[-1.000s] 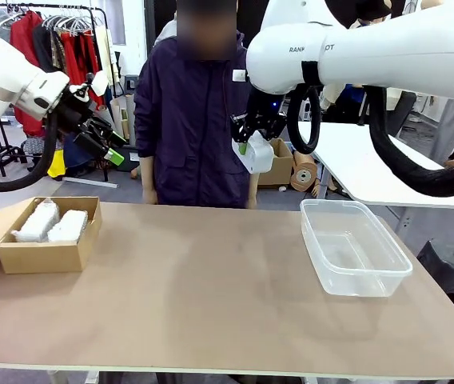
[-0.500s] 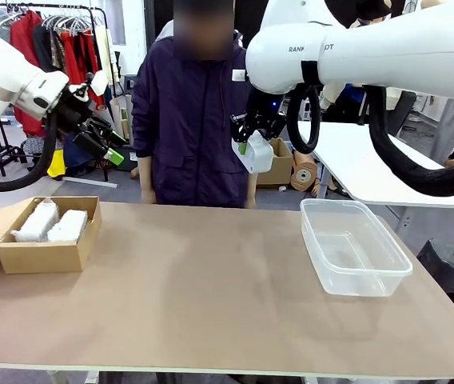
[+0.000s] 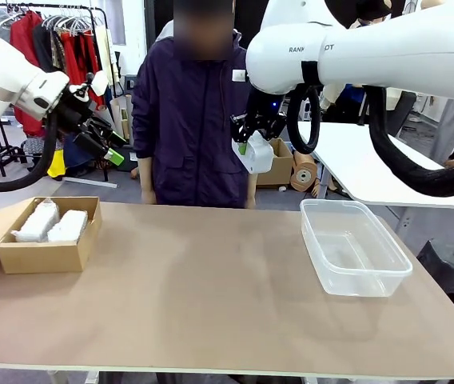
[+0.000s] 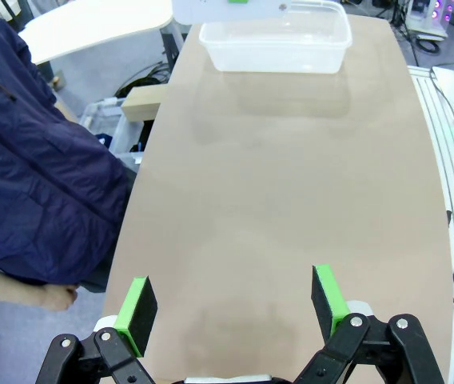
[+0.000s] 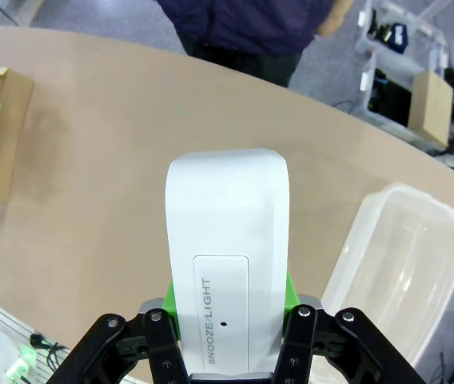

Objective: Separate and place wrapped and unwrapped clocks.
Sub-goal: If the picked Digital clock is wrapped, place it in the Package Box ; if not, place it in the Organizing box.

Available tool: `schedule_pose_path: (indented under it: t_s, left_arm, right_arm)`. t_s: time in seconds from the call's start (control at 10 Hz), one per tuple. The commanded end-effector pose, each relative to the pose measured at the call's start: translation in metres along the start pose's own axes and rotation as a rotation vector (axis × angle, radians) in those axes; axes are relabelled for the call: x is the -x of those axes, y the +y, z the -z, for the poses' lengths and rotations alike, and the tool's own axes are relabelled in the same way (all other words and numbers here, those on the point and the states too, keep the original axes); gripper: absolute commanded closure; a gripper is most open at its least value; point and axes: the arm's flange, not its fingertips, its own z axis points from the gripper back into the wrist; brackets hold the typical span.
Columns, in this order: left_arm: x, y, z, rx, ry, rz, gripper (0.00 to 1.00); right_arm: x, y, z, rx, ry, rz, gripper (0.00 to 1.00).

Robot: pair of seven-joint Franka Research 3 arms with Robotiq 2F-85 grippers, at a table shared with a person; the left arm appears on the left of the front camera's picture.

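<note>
Nearest, a bare stretch of brown counter (image 3: 211,296), running wide across the front view. At 9 o'clock on it, an open brown cardboard box (image 3: 43,244) holding two lumpy whitish bubble-wrapped bundles (image 3: 51,224), side by side and touching. At 3 o'clock, well apart from the box, a clear rectangular plastic tub (image 3: 353,248), nothing visible inside.

Above the counter, toward 10 o'clock, the left end effector (image 3: 109,146): black with green pads, raised clear of the counter, jaws spread wide, nothing between them. From the left wrist view, the same left end effector (image 4: 231,300), both green pads (image 4: 139,304) well apart over bare counter, with the clear tub (image 4: 275,48) far off at 12 o'clock.

Toward 12 o'clock in the front view, the right end effector (image 3: 247,140), hanging high above the far edge of the counter and clamped on a smooth white rounded-rectangular block (image 3: 256,156), the unwrapped clock. In the right wrist view, the right end effector (image 5: 227,316) pinching the white block (image 5: 227,240) near its lower end, face marked "SNOOZE/LIGHT", the block jutting out over the counter between box and tub.

Farthest, a person in a dark navy jacket (image 3: 187,120) standing at the far side, at 12 o'clock.
</note>
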Motion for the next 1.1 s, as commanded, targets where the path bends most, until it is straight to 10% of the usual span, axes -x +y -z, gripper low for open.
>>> schedule_pose_path:
  t_s: [0.0,0.5,1.0]
  left_arm:
    - [0.001,-0.001,-0.001,-0.001,0.000,0.015,0.00]
    - [0.001,-0.001,-0.001,-0.001,0.000,0.015,0.00]
    - [0.001,-0.001,-0.001,-0.001,0.000,0.015,0.00]
  right_arm:
    - [0.000,0.000,-0.004,0.001,-0.006,0.000,1.00]
    - [0.000,0.000,0.000,0.000,0.000,0.000,1.00]
    - [0.040,-0.072,-0.015,-0.016,0.116,-0.079,1.00]
